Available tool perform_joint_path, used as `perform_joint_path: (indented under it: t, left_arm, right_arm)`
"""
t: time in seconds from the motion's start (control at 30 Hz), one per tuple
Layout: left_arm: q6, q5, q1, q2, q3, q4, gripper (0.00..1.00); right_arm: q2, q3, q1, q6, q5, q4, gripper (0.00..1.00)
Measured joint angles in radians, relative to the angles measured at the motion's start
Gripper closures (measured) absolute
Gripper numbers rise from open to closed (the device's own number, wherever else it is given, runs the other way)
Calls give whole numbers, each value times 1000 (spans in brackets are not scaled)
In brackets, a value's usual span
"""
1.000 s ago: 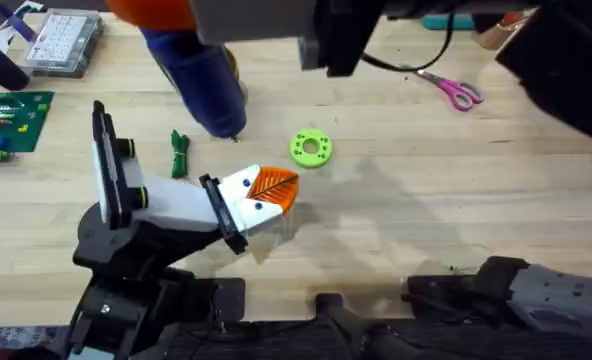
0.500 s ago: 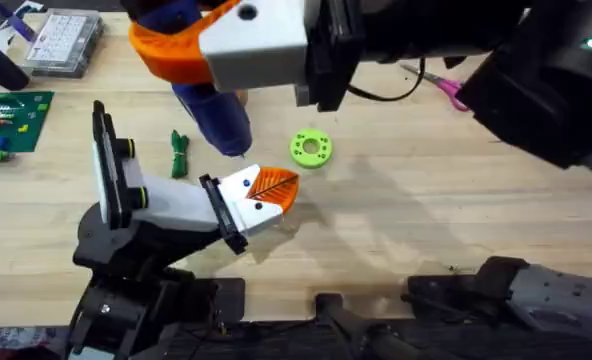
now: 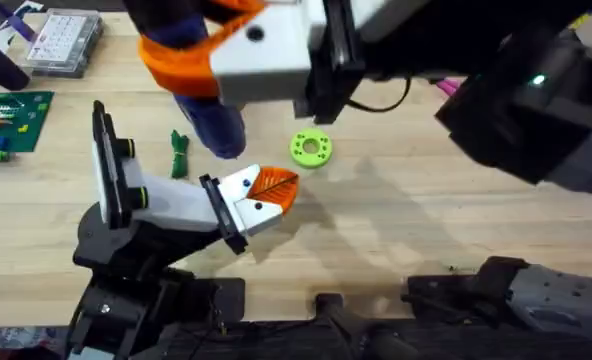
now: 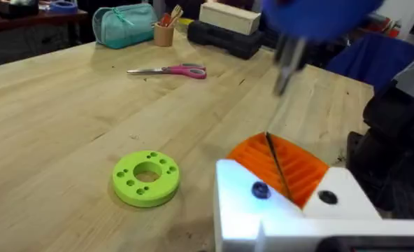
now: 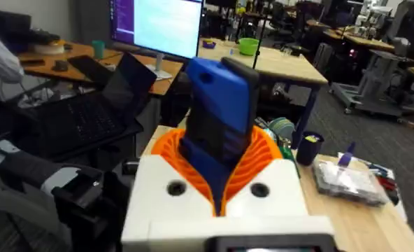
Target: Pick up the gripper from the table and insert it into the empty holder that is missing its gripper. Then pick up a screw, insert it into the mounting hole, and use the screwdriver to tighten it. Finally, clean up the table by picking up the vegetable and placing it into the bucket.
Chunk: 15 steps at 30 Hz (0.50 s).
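Screwdriver (image 3: pixel 208 120) is clamped between the orange pads of the right tool (image 5: pixel 221 164), raised above the worktop (image 3: pixel 426 230). Its bit is held just above the mounted gripper (image 3: pixel 261 195) on the holder (image 3: pixel 126 200).

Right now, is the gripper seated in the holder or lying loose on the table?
Seated: the gripper sits on the black end plate of the holder, raised off the table.

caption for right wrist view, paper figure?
Right gripper clamps the blue screwdriver between orange ribbed pads.
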Motion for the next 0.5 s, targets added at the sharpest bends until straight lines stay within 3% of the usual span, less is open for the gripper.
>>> perform_joint_path:
  t: [0.5]
  left_arm:
    - [0, 0, 0, 0, 0, 0, 983]
  right_arm:
    - [0, -70, 0, 45, 0, 22, 974]
